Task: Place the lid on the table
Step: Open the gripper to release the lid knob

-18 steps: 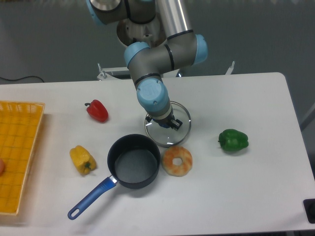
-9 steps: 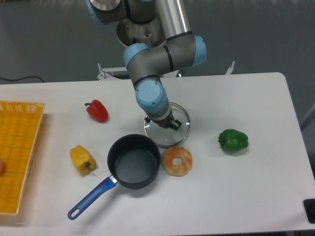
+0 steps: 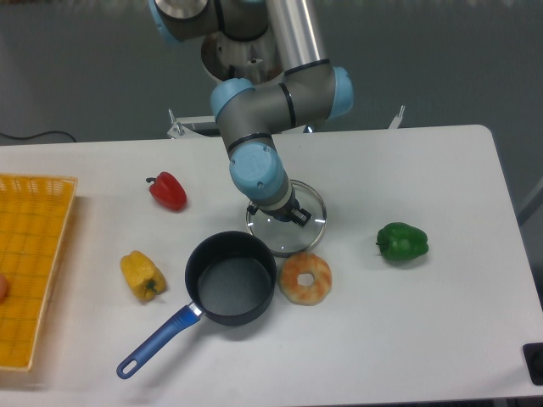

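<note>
Overhead view. The gripper (image 3: 282, 214) points down over the centre of the lid (image 3: 299, 227), largely hidden by the arm's blue wrist; whether its fingers are spread or clamped on the knob cannot be told. The lid sits over the table (image 3: 441, 288). The pot (image 3: 231, 278) lies just below-left of the gripper, the doughnut (image 3: 305, 277) just below, the green pepper (image 3: 402, 242) well to the right.

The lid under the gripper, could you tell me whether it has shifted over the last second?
Yes. The lid has drifted slightly left, away from the green pepper.
</note>
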You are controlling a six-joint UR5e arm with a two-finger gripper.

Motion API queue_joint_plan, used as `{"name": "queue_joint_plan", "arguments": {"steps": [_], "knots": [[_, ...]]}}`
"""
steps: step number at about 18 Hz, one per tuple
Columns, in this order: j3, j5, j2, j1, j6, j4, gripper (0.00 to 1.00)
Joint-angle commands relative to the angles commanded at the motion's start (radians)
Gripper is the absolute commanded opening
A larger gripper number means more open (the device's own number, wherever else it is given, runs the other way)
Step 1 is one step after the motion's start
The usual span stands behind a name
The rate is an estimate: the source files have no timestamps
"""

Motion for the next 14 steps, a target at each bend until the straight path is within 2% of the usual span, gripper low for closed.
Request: {"name": "queue_joint_plan", "arguments": {"steps": [5, 8, 10, 14], "knots": [[0.002, 0.005, -0.002, -0.008, -0.002, 0.0, 0.7], [0.002, 0.005, -0.002, -0.008, -0.002, 0.0, 0.72], [0.002, 0.006, -0.006, -0.009, -0.003, 0.0, 0.79], [0.006, 0.04, -0.023, -0.024, -0.023, 0.0, 0.8]]}}
